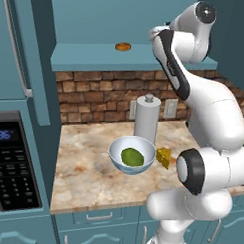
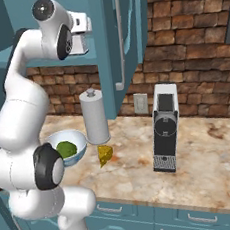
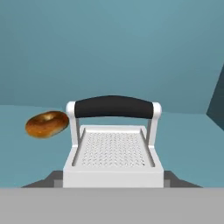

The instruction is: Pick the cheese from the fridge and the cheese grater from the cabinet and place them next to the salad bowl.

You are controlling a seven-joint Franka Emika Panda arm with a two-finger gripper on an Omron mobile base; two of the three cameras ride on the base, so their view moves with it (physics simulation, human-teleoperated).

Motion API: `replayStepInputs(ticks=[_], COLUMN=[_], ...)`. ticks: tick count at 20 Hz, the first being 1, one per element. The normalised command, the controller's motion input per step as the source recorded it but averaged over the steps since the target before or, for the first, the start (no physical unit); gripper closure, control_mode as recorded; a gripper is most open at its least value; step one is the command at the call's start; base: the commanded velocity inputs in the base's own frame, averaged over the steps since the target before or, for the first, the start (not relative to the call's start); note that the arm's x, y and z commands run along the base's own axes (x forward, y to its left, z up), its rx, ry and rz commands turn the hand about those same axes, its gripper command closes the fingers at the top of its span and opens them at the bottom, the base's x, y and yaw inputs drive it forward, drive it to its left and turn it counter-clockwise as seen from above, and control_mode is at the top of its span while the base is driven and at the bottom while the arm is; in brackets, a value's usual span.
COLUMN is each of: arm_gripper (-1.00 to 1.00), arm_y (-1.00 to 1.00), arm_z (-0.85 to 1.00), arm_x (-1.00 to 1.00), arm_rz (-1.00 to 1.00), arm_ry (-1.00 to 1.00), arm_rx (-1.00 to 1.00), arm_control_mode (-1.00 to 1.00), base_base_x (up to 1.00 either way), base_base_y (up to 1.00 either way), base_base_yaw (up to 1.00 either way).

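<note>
Hand view, left to right: a bagel (image 3: 47,124) at middle left on the cabinet (image 3: 109,52) shelf, then the cheese grater (image 3: 113,142) dead centre, right up close. Can't tell if the fingers grip it. The cheese (image 1: 164,158) already sits beside the salad bowl (image 1: 133,155) on the bench (image 1: 87,172), so it's grater time: lift, carry down.

Left base view: sitting behind the arm on its left, looking forward and down at the counter (image 1: 87,167).
Right base view: looking from behind on the right.
Shared: both are taking in the salad bowl (image 1: 132,155), the cheese (image 2: 105,154), the white roll (image 1: 147,118).
Hand view: facing close into the cabinet (image 3: 109,48) at the cheese grater (image 3: 113,144).
</note>
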Motion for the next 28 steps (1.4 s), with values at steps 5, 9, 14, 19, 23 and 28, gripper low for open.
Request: replayStepInputs(ticks=[5,9,14,19,23,28], arm_gripper=[1.0,1.0,1.0,1.0,1.0,1.0], arm_y=[0.15,0.21,0.27,0.36,0.42,0.47], arm_z=[0.0,-0.01,-0.13,-0.28,-0.36,-0.47], arm_x=[-0.8,-0.78,-0.74,-0.65,-0.55,-0.47], arm_rz=[-0.03,-0.07,-0.05,-0.01,0.0,0.0], arm_ry=[0.0,0.01,0.03,0.1,0.12,0.12], arm_rx=[0.0,0.01,0.02,0.04,0.06,0.0], arm_control_mode=[-1.0,-1.0,-1.0,-1.0,-1.0,-1.0], base_base_x=[0.0,0.0,0.0,0.0,0.0,0.0], base_base_y=[0.0,0.0,0.0,0.0,0.0,0.0], base_base_yaw=[0.0,0.0,0.0,0.0,0.0,0.0])
